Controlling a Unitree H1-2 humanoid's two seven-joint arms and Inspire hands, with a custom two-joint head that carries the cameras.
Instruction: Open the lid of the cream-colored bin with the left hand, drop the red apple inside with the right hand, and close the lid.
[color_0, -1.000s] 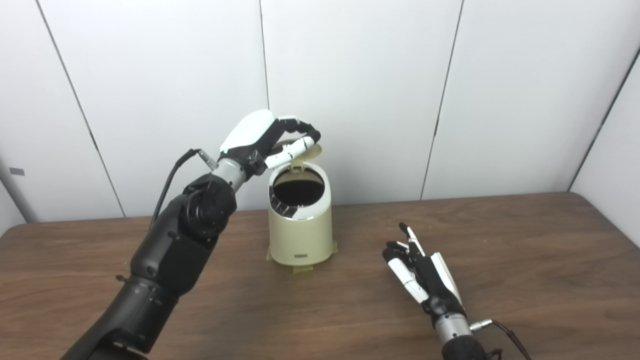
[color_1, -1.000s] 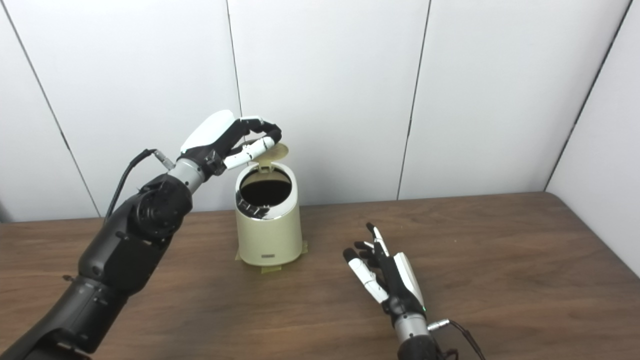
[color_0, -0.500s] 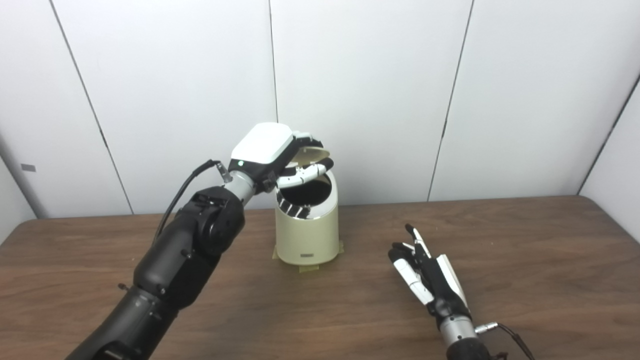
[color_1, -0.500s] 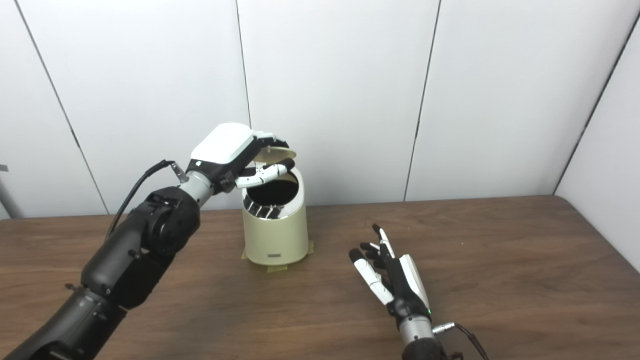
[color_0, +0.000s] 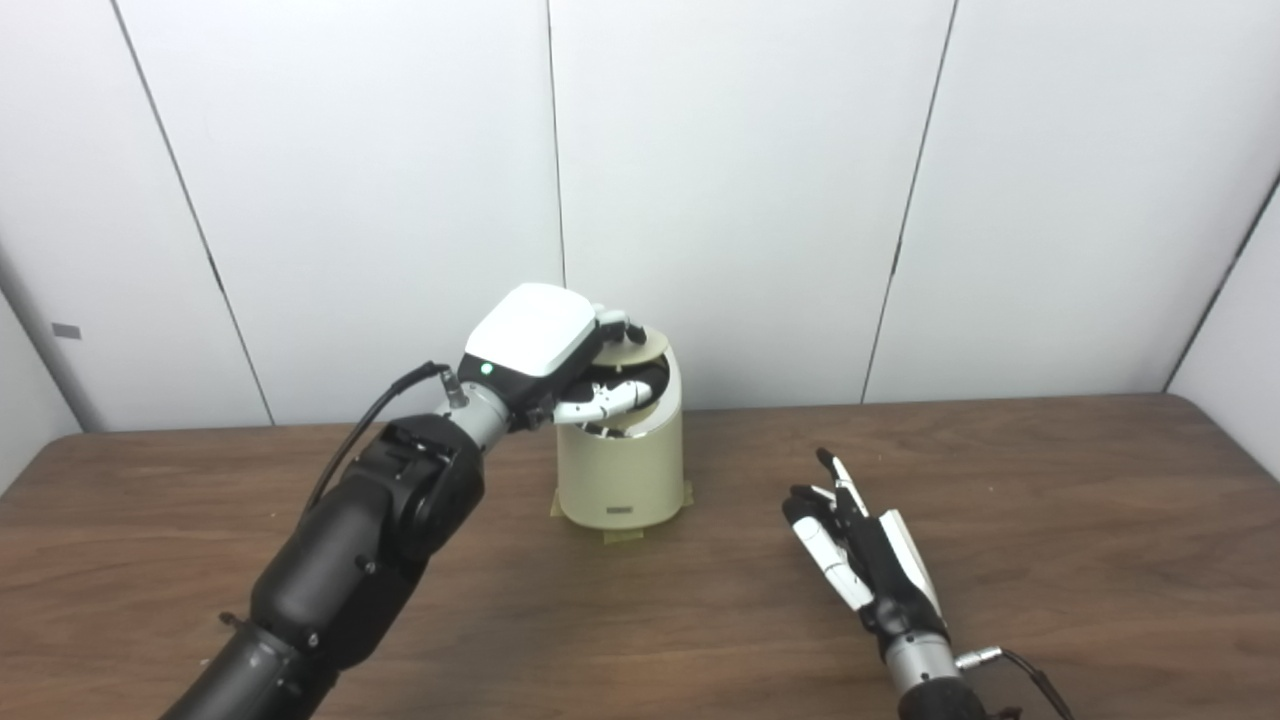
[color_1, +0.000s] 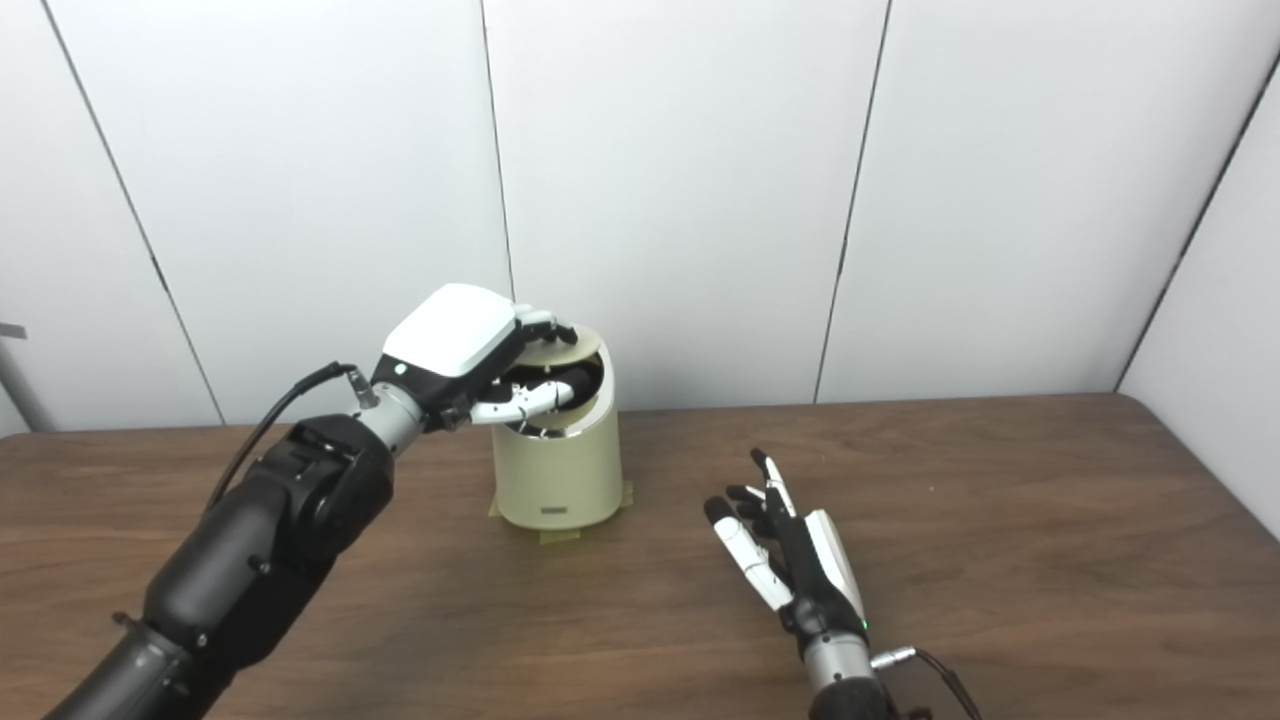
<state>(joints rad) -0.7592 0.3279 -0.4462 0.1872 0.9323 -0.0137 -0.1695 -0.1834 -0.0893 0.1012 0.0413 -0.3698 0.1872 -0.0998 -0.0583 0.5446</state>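
Observation:
The cream-colored bin (color_0: 620, 480) stands upright at the back middle of the brown table. My left hand (color_0: 548, 350) is over its top and is part open around the round lid (color_0: 640, 345), fingers above and thumb beneath. The lid is tilted low over the opening, which still shows a dark gap at the front. My right hand (color_0: 860, 555) is held open and empty above the table to the right of the bin, fingers spread. No red apple is in view; the inside of the bin is hidden.
Tape tabs (color_0: 625, 535) hold the bin's base to the table (color_0: 1050, 500). A white panelled wall (color_0: 750, 200) stands close behind the bin.
My left hand has come down with the lid, from upright behind the opening to nearly flat over it. The camera has shifted a little. My right hand has stayed still above the table.

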